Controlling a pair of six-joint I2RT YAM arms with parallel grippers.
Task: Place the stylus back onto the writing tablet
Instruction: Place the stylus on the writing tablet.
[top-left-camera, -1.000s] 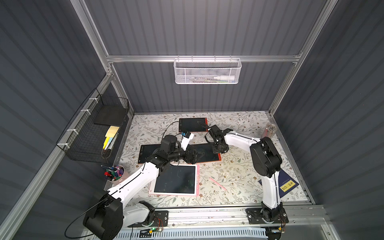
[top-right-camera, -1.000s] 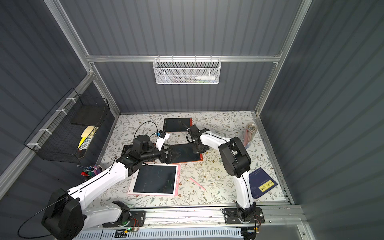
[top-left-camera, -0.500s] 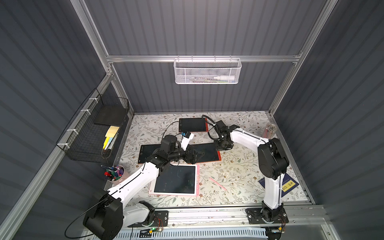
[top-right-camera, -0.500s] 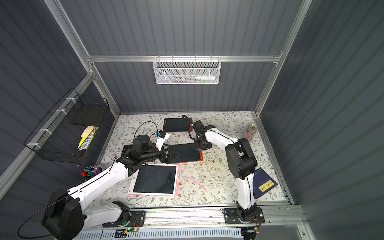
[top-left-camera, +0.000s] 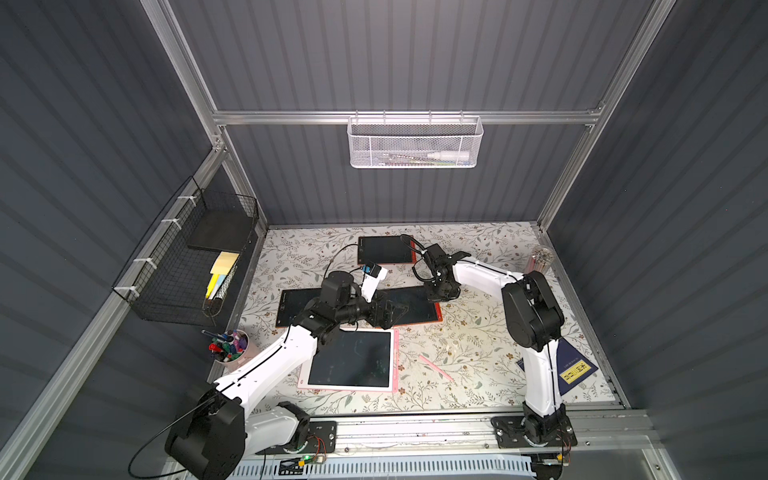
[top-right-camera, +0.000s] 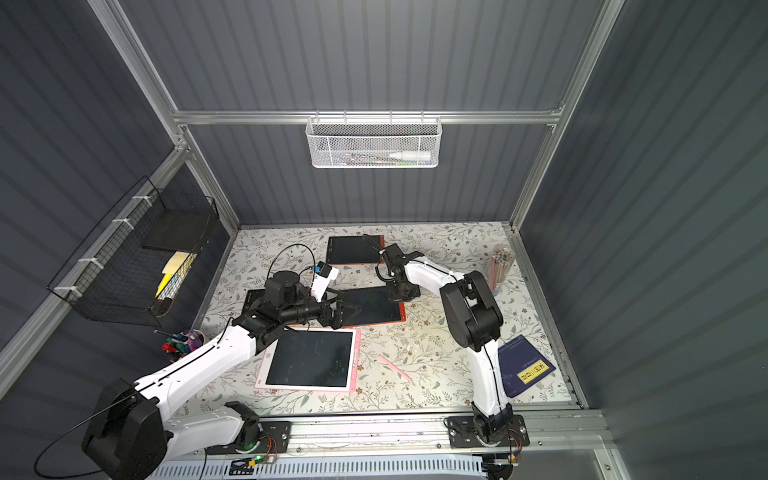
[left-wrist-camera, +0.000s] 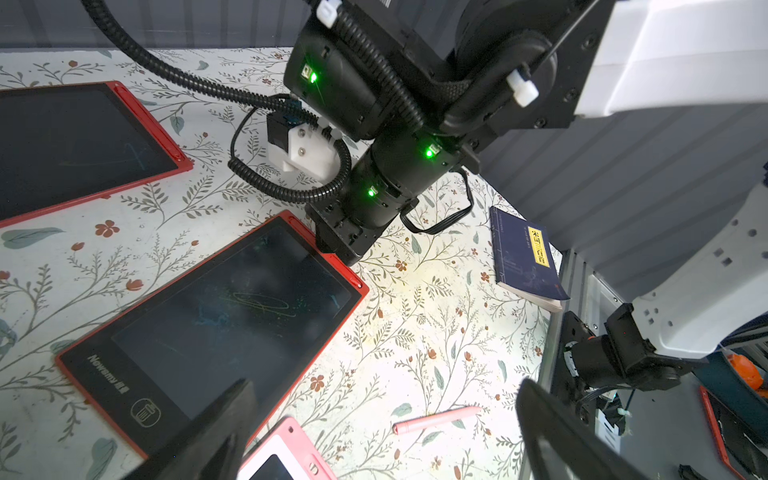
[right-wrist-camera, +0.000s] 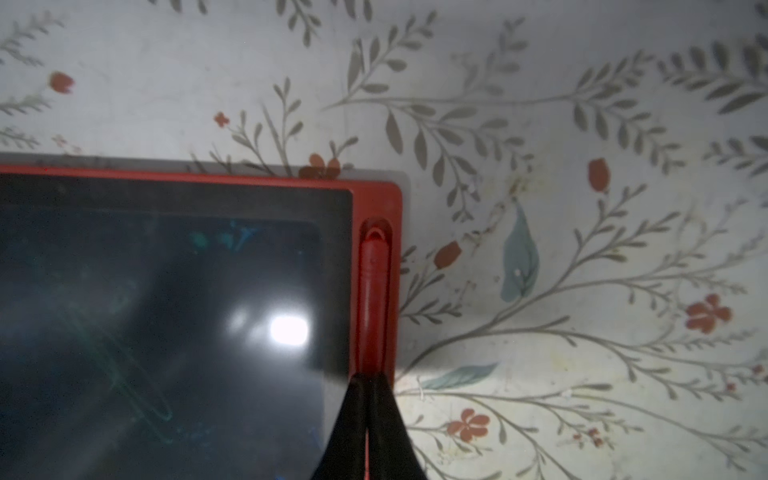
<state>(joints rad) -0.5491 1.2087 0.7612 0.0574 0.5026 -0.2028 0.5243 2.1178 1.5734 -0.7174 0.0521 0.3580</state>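
- While the red stylus (right-wrist-camera: 374, 291) lies in the groove along the edge of the red tablet (right-wrist-camera: 166, 332), the right pincer (right-wrist-camera: 368, 380) has its fingers together, tips touching the stylus.
- Left pincer (left-wrist-camera: 384, 388): fingers wide apart, above the same tablet.
- Pink pen (top-left-camera: 434, 367): loose on the counter (top-left-camera: 478, 340), near a pink tablet (top-left-camera: 351, 361).

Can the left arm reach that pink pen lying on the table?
Probably yes. The pink pen lies bare on the table, beside the pink tablet, with nothing on it. The left gripper is open, hovering close by, and the right arm is farther back, out of the way.
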